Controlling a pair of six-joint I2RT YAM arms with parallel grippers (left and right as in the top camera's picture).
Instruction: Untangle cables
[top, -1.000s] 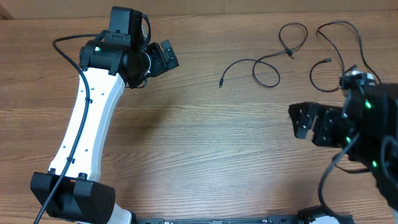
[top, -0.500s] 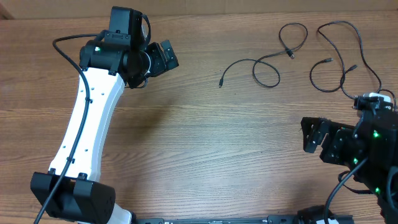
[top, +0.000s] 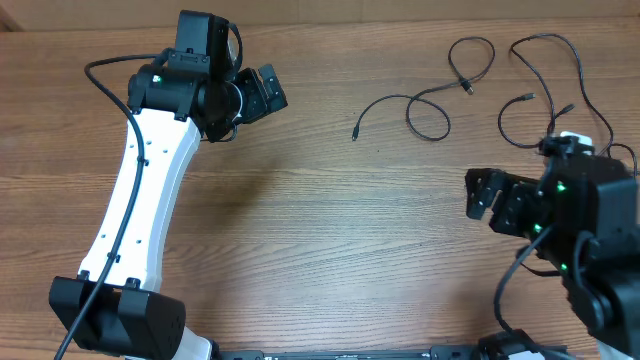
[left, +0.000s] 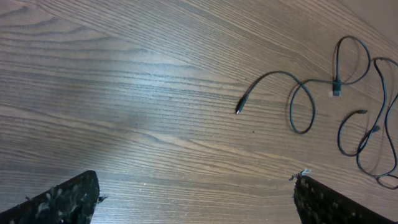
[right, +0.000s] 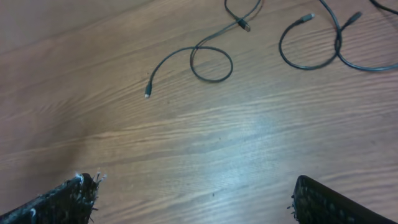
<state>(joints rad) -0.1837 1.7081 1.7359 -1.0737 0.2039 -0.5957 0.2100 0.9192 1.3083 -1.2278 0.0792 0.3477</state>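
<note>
Two thin black cables lie at the far right of the wooden table, side by side and apart. The shorter cable (top: 356, 130) ends in a small plug at its left and curls into loops; it also shows in the left wrist view (left: 239, 107) and the right wrist view (right: 147, 93). The longer cable (top: 527, 97) loops to its right (left: 362, 112) (right: 308, 17). My left gripper (top: 268, 90) hovers open at the far left, well away from them. My right gripper (top: 480, 195) is open too, nearer me than the cables, and holds nothing.
The left arm's white link (top: 135, 200) slants across the left side of the table (top: 330, 230). The right arm's black body (top: 590, 215) fills the near right corner, just below the longer cable's loops.
The right arm lowered its gripper a little, with only a slight shift across the table. The left arm and both cables have not moved.
</note>
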